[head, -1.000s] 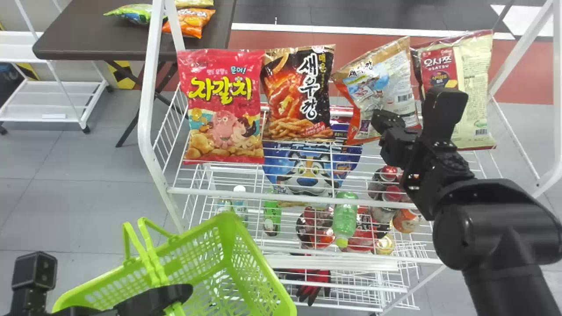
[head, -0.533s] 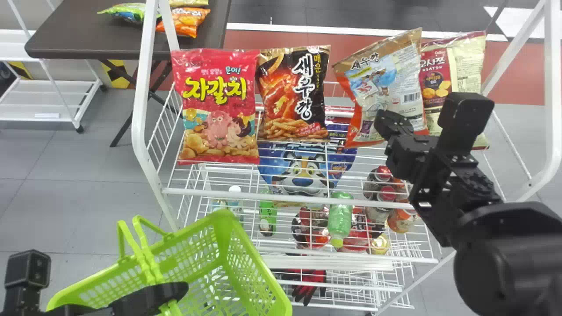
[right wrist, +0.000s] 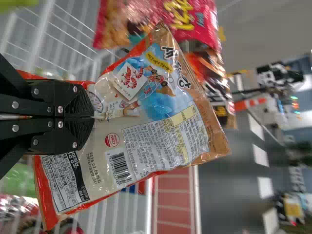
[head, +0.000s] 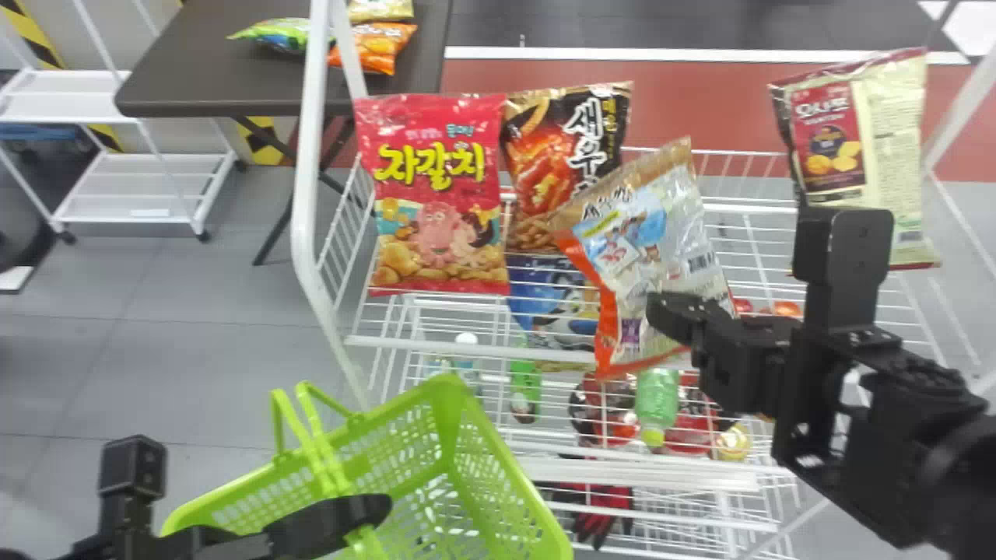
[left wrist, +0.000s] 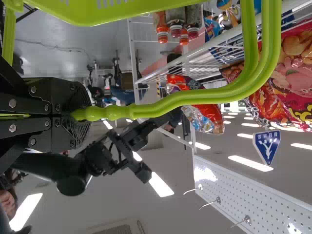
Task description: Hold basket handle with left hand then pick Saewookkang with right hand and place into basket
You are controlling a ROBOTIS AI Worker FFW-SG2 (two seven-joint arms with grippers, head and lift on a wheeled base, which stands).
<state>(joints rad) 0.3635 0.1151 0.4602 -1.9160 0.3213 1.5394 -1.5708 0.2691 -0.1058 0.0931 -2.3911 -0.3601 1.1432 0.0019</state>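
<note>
Pinched narrow on its lower part by the right gripper, the Saewookkang points upward, long axis near upright, leaning left, above the white wire rack; the left gripper grips the basket handle. Grey floor and a dark table lie beyond. Compared with earlier, the Saewookkang has shifted left and lower

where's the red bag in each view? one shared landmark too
Head view: red bag, left of the black bag.
Left wrist view: just past the handle, cut off by the picture's edge.
Right wrist view: partly behind the Saewookkang, also cut off.
Landmark: white rack.
</note>
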